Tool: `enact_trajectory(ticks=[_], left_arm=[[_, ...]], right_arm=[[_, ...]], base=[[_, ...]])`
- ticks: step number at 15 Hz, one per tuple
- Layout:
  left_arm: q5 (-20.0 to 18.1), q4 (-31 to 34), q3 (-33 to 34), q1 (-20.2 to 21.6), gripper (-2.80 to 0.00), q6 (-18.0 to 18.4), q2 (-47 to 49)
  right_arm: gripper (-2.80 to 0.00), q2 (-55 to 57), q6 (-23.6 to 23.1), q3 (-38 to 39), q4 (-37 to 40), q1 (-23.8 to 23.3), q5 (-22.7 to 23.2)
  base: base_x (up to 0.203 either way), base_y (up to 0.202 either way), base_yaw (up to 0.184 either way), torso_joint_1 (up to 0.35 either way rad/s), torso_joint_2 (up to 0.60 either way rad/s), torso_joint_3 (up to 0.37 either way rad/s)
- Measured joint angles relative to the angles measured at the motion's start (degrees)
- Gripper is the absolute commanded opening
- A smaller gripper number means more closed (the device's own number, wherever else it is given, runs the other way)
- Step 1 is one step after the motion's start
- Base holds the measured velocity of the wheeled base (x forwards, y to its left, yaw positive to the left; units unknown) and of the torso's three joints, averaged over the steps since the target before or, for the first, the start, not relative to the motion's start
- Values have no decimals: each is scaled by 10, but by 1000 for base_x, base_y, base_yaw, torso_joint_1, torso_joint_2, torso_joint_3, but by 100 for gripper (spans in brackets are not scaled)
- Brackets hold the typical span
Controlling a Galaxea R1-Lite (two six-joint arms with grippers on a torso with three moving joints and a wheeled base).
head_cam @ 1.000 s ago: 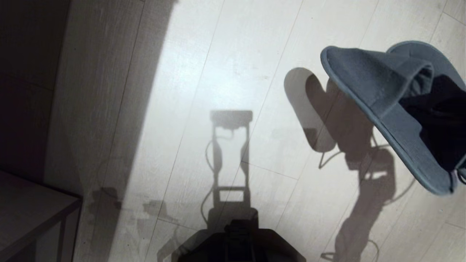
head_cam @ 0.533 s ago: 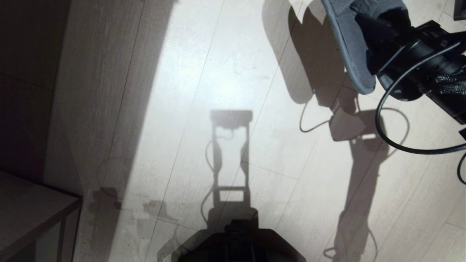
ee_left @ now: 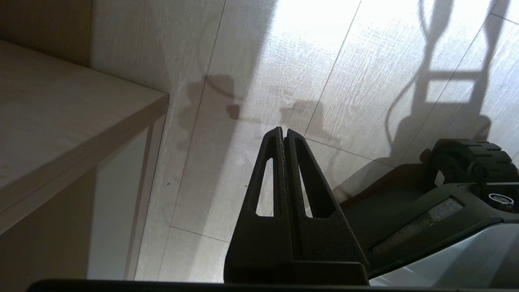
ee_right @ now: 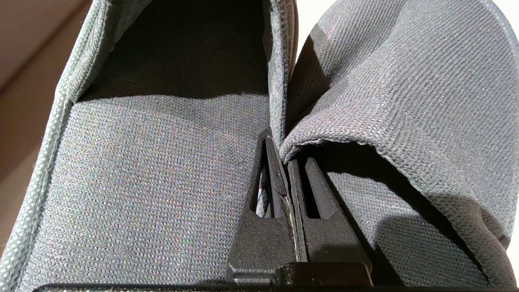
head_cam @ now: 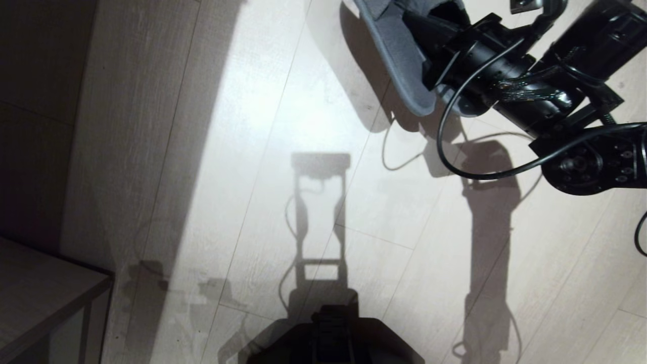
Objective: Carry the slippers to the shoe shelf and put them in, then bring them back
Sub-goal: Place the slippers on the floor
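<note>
Overhead, the head view looks down on a pale wood-plank floor [head_cam: 313,101] crossed by long shadows. At the upper right of the frame the right arm [head_cam: 536,86] reaches in, black and looped with cable. Its right claw [ee_right: 286,158] is clamped together on the slippers [head_cam: 399,60], pinching the inner edges of the grey-blue pair where the two uppers meet, as the right wrist view shows up close. Only the heel ends and part of one sole show in the head view, at the top edge right of centre, held clear above the floor.

Compared with a second ago, the slippers have travelled from the right edge of the frame up and leftward to the top edge, and much more of the arm has come into view behind them. Their shadow on the floor has shifted up and left as well. The rest of the scene has not moved.

At the lower left corner sits the corner of a beige laminate surface [head_cam: 35,298], in shade. The left claw [ee_left: 285,136] shows in the left wrist view, fingers pressed together on nothing, hanging over the floor beside the robot's dark base [head_cam: 333,338] at the bottom centre.
</note>
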Motion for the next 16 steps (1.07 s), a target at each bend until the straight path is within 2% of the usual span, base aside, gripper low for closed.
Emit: enact_trajectory(ticks=[4, 6, 10, 14, 16], left_arm=[[0, 0, 0, 0, -280, -1, 0], [0, 0, 0, 0, -280, 0, 0], [0, 0, 0, 0, -280, 0, 0], [0, 0, 0, 0, -280, 0, 0], [0, 0, 0, 0, -280, 0, 0]], right_arm=[[-280, 71, 0, -62, 22, 67, -21], [-280, 95, 2, -73, 30, 95, -64], [-280, 135, 38, -77, 22, 121, -142], [-280, 167, 45, -87, 9, 132, -150], [-280, 183, 73, -98, 13, 140, -154]], base=[[0, 0, 0, 0, 0, 0], [0, 0, 0, 0, 0, 0], [0, 0, 0, 0, 0, 0], [0, 0, 0, 0, 0, 0], [0, 0, 0, 0, 0, 0]])
